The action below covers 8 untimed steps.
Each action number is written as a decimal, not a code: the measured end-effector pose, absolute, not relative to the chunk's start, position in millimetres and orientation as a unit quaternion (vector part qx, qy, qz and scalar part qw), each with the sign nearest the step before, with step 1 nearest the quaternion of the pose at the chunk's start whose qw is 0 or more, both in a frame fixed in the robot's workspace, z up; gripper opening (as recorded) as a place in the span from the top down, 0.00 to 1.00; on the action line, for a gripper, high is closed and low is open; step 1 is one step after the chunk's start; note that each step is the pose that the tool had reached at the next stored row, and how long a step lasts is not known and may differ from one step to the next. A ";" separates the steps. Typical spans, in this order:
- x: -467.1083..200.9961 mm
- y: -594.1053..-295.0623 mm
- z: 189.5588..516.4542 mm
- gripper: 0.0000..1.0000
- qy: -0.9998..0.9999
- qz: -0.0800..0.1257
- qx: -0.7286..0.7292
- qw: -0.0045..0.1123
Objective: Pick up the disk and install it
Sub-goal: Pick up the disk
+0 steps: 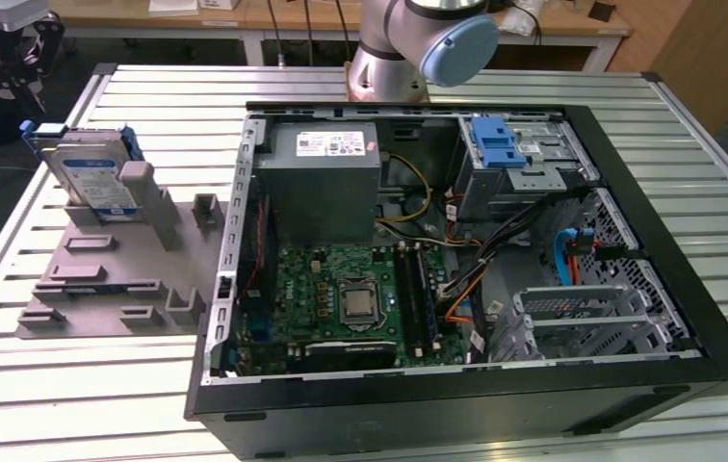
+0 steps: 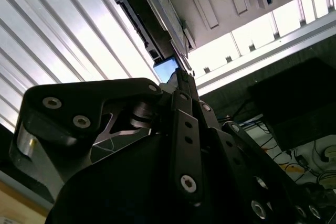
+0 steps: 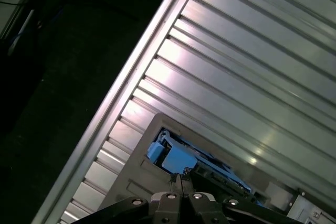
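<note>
The disk is standing on edge in a grey stand on the slatted table. It is sitting at the exterior view's left, beside the open case and not touching it. A white-and-blue label is covering its face, but the print on it cannot be read. A blue carrier is framing the disk.

Inside the case, the grey supply is carrying a white sticker with dark print, and that cannot be read either.

The gripper is hanging close to the disk's upper end. In both wrist views its fingers are lying pressed together, with no gap showing between them and nothing held. In the first wrist view the fingertips are sitting just in front of the blue carrier, with the grey stand and the table's slats showing around it. Whether they are touching the plastic cannot be told. In the second wrist view the fingers are pointing at one blue corner of the carrier, and the disk's silver face is running away from it toward the stand.
</note>
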<state>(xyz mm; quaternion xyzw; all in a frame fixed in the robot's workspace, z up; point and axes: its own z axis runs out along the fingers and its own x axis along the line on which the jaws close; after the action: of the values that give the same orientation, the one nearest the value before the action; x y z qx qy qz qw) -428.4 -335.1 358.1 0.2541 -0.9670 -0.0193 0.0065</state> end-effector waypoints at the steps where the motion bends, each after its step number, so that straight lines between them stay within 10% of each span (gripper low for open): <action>1: -428.4 -335.1 358.1 0.89 -0.967 -0.019 0.255 0.007; 8: -428.7 -335.1 358.0 0.89 -0.965 -0.019 0.263 0.007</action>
<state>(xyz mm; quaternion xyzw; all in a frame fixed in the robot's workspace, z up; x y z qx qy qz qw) -428.7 -335.1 358.0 0.2628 -0.9646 -0.0193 0.0066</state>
